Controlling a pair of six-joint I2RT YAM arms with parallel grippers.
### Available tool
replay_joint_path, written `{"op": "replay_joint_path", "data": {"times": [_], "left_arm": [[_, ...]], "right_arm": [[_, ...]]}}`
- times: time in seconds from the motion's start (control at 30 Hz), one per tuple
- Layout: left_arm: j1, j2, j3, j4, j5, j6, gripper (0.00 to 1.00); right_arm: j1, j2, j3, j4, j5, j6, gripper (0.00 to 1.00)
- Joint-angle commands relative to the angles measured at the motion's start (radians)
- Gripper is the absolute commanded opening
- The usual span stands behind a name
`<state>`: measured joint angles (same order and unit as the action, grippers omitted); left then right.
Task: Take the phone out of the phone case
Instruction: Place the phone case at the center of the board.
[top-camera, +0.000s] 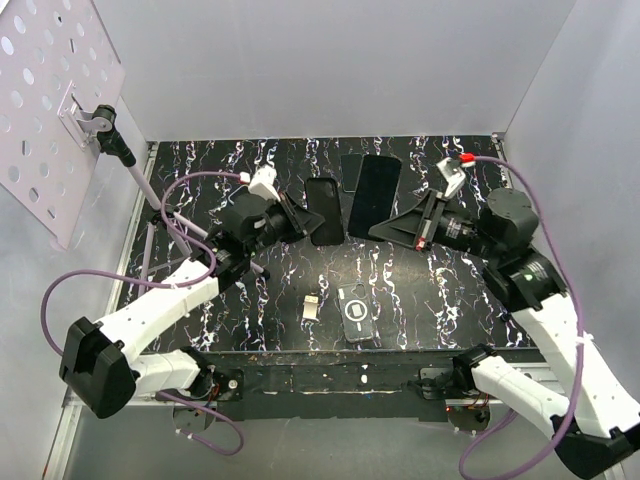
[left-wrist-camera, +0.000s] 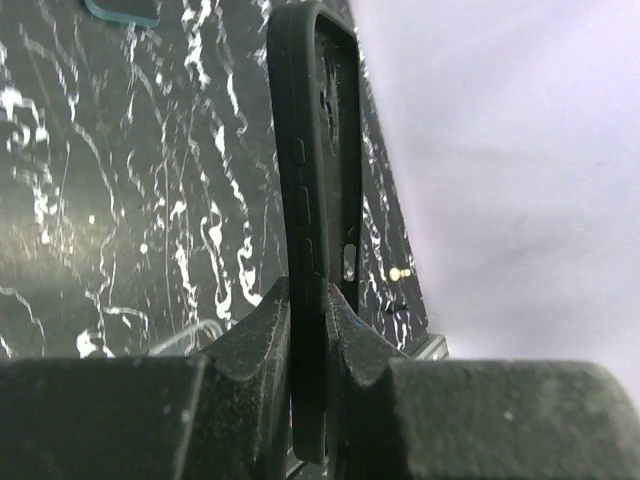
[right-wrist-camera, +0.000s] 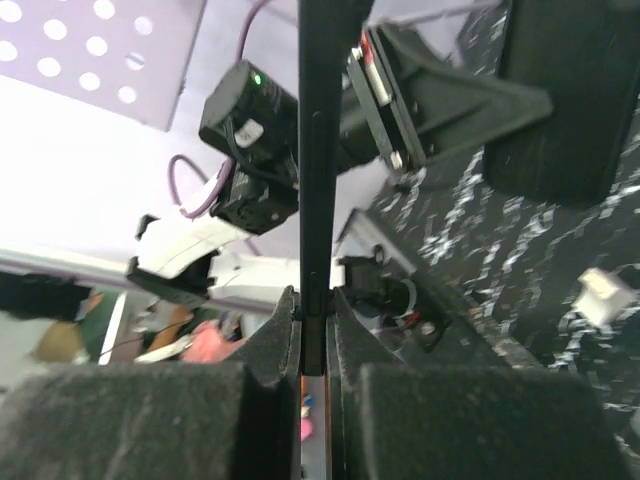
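My left gripper (top-camera: 297, 216) is shut on the black phone case (top-camera: 324, 210) and holds it above the table's middle back. In the left wrist view the case (left-wrist-camera: 310, 150) stands edge-on between my fingers (left-wrist-camera: 262, 330), its hollow side and side buttons showing. My right gripper (top-camera: 400, 226) is shut on the black phone (top-camera: 375, 194), held apart from the case, just to its right. In the right wrist view the phone (right-wrist-camera: 318, 150) is a thin edge clamped between my pads (right-wrist-camera: 280, 335), with the case (right-wrist-camera: 565, 100) at the upper right.
Another dark case with a ring on its back (top-camera: 357, 312) lies near the table's front edge, with a small white block (top-camera: 313, 306) to its left. A dark flat item (top-camera: 351, 170) lies at the back. A perforated panel (top-camera: 50, 110) stands at the left.
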<state>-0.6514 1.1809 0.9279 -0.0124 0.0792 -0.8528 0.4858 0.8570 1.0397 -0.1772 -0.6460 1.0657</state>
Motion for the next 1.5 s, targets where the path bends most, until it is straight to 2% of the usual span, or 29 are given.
{"op": "replay_joint_path", "data": {"times": [0.0, 0.13, 0.23, 0.4, 0.47, 0.6, 0.77, 0.83, 1.07, 1.17, 1.2, 1.23, 1.3, 1.33, 1.47], "left_arm": [[-0.072, 0.000, -0.063, 0.006, -0.085, -0.122, 0.00], [-0.232, 0.075, -0.136, 0.187, -0.150, -0.303, 0.00], [-0.352, 0.224, -0.124, 0.267, -0.216, -0.438, 0.00], [-0.494, 0.445, -0.011, 0.269, -0.317, -0.572, 0.00], [-0.514, 0.520, 0.028, 0.255, -0.311, -0.632, 0.00], [-0.536, 0.643, 0.071, 0.285, -0.309, -0.661, 0.00], [-0.545, 0.692, 0.098, 0.230, -0.308, -0.664, 0.00], [-0.551, 0.683, 0.097, 0.189, -0.315, -0.676, 0.07], [-0.560, 0.614, 0.082, 0.063, -0.280, -0.707, 0.57], [-0.562, 0.547, 0.075, 0.046, -0.280, -0.671, 0.88], [-0.562, 0.531, 0.084, 0.037, -0.276, -0.652, 0.95], [-0.562, 0.513, 0.095, 0.020, -0.268, -0.631, 0.98], [-0.562, 0.476, 0.103, 0.019, -0.262, -0.582, 0.98], [-0.560, 0.453, 0.112, -0.038, -0.266, -0.571, 0.98], [-0.551, 0.314, 0.068, -0.089, -0.306, -0.444, 0.98]], "right_arm": [[0.002, -0.050, 0.128, -0.307, 0.239, -0.254, 0.01], [0.002, -0.084, 0.141, -0.341, 0.289, -0.280, 0.01], [0.002, -0.105, 0.145, -0.346, 0.298, -0.282, 0.01], [0.000, -0.138, 0.161, -0.383, 0.318, -0.285, 0.01], [0.000, -0.153, 0.168, -0.406, 0.332, -0.294, 0.01], [0.000, -0.177, 0.163, -0.433, 0.353, -0.305, 0.01], [0.000, -0.182, 0.149, -0.450, 0.364, -0.325, 0.01], [0.000, -0.170, 0.145, -0.449, 0.367, -0.329, 0.01], [-0.050, -0.058, 0.172, -0.410, 0.264, -0.366, 0.01], [-0.157, 0.031, 0.174, -0.394, 0.165, -0.381, 0.01], [-0.206, 0.068, 0.169, -0.375, 0.119, -0.374, 0.01], [-0.251, 0.103, 0.158, -0.348, 0.073, -0.369, 0.01], [-0.332, 0.192, 0.152, -0.292, 0.025, -0.378, 0.01], [-0.360, 0.256, 0.173, -0.298, 0.022, -0.413, 0.01], [-0.435, 0.561, 0.368, -0.450, 0.141, -0.610, 0.01]]}}
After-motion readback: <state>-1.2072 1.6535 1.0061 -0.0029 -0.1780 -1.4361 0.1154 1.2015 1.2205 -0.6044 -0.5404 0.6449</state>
